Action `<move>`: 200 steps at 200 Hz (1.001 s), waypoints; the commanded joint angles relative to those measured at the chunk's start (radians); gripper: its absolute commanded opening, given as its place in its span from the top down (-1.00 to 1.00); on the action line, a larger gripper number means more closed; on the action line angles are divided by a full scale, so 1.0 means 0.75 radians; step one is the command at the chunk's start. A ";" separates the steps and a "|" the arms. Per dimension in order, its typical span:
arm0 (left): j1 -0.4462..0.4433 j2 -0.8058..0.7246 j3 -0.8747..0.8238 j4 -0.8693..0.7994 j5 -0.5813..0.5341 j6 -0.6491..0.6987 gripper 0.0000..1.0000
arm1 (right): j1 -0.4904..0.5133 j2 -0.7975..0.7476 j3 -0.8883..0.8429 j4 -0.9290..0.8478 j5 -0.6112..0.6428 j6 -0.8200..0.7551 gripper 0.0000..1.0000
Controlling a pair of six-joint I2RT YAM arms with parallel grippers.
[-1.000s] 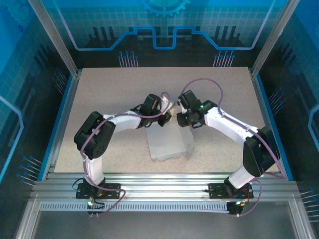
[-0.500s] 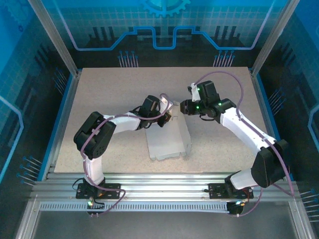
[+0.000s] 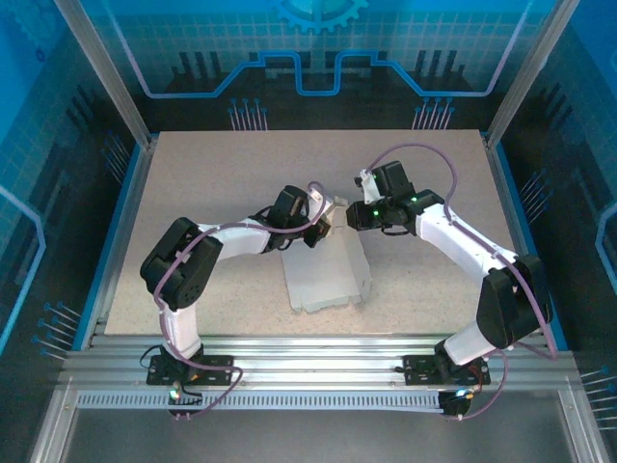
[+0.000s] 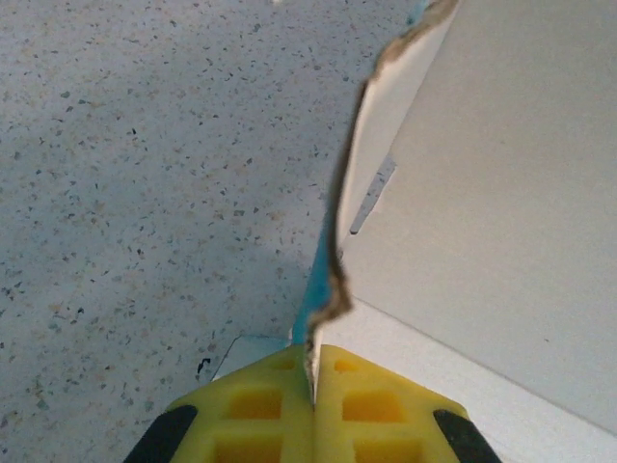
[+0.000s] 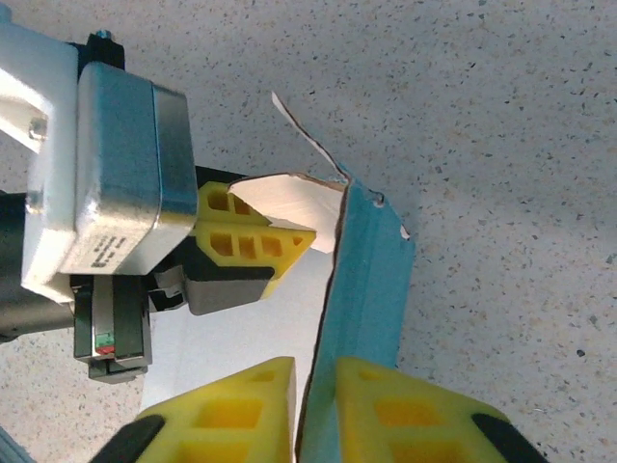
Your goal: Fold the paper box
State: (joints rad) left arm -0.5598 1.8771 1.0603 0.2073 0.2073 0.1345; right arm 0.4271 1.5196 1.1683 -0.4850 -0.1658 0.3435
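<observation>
Over the last second the right gripper [image 5: 313,371] has stayed at the far end of the paper box [image 3: 328,275]. Its jaws now straddle the raised blue flap [image 5: 371,280] (we cannot tell whether they bite yet), so a two-handed fold looks near. The left gripper [image 4: 313,359] has its jaws pinching the neighbouring flap edge. The paper box lies mid-tabletop [image 3: 212,183], long axis running near to far.

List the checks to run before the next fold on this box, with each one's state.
1. Left end effector shut on the paper box edge: ok.
2. Blue flap sits inside the right end effector: ok.
3. Right clamp tight on that flap: cannot tell.
4. Two end effectors apart, not touching: ok, though close.
5. Pinched edge intact: not ok, it looks frayed.
</observation>
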 commanded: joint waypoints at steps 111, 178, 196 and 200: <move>0.058 -0.233 -0.005 -0.208 0.213 -0.108 0.53 | 0.074 -0.015 -0.007 -0.070 0.171 -0.156 0.94; 0.185 -0.261 0.098 -0.280 0.344 -0.178 0.42 | 0.106 -0.033 -0.013 -0.051 0.184 -0.164 0.93; 0.205 -0.221 0.176 -0.347 0.374 -0.171 0.42 | 0.112 -0.040 -0.018 -0.037 0.183 -0.157 0.93; 0.207 -0.213 0.190 -0.362 0.382 -0.163 0.41 | 0.111 -0.041 -0.019 -0.035 0.181 -0.155 0.93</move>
State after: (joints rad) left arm -0.4248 1.7027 1.1183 0.0082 0.4248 0.0204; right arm 0.4950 1.5169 1.1645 -0.5137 -0.0326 0.2409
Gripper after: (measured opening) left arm 0.289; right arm 0.064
